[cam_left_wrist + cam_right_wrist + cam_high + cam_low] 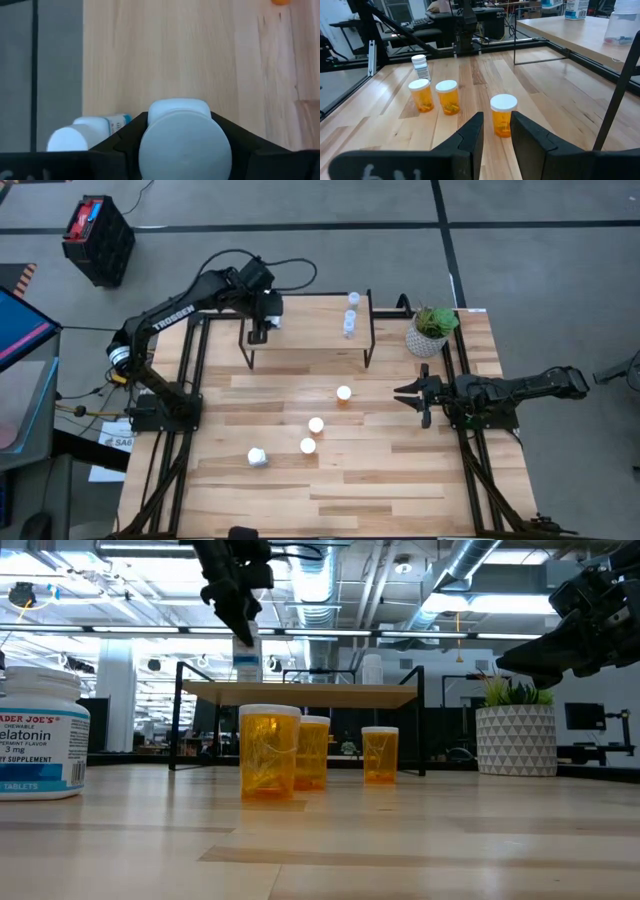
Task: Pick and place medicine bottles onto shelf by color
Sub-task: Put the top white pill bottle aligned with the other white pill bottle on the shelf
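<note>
My left gripper (259, 330) is over the left end of the shelf (305, 340), shut on a white bottle (182, 142). A second white bottle (85, 132) stands on the shelf top right beside it. Three clear bottles (350, 315) stand in a row at the shelf's right end. Three orange bottles with white caps (343, 393) (316, 425) (307, 446) and one white bottle (257, 457) stand on the table. My right gripper (408, 393) is open and empty at the table's right, its fingers pointing at the nearest orange bottle (503, 115). My left gripper pinches the white bottle between its two fingers (125, 137), one on each side of the body just under the cap (182, 145). The fingers come from above, pointing down. The bottle is upright (247, 660); I cannot tell whether its base touches the shelf top.
A potted green plant (432, 328) stands at the far right, beside the shelf. The shelf's thin black legs (372, 345) reach down to the table. Bare tabletop lies near the front edge (380, 490).
</note>
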Controlling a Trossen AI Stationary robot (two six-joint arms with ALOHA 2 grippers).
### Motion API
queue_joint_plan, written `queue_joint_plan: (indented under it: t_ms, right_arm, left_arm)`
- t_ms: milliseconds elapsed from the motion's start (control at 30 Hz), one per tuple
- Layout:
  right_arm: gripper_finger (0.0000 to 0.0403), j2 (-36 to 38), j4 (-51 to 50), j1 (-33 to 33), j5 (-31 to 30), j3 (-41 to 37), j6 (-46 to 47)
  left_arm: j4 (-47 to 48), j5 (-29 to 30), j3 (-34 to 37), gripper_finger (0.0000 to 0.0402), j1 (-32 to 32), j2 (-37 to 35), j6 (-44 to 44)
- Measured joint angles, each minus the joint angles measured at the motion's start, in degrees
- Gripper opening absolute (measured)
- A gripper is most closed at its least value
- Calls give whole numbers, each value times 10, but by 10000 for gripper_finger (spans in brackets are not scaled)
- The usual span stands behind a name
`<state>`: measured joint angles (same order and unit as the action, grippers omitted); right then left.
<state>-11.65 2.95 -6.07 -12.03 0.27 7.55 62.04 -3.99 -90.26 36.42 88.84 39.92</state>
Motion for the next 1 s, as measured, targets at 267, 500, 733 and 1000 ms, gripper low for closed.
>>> queue_joint_plan:
  t_ms: [267,500,733,1000]
  right_arm:
    - [120,0,0,0,0,0,0]
    - [120,0,0,0,0,0,0]
    - [120,0,0,0,0,0,0]
    - [120,0,0,0,0,0,0]
  left_arm:
    - [6,-35,1,166,18,15,-1]
    - [20,-35,1,167,30,13,13]
    - [-10,-36,16,167,36,13,19]
    - [-13,-30,16,167,39,22,22]
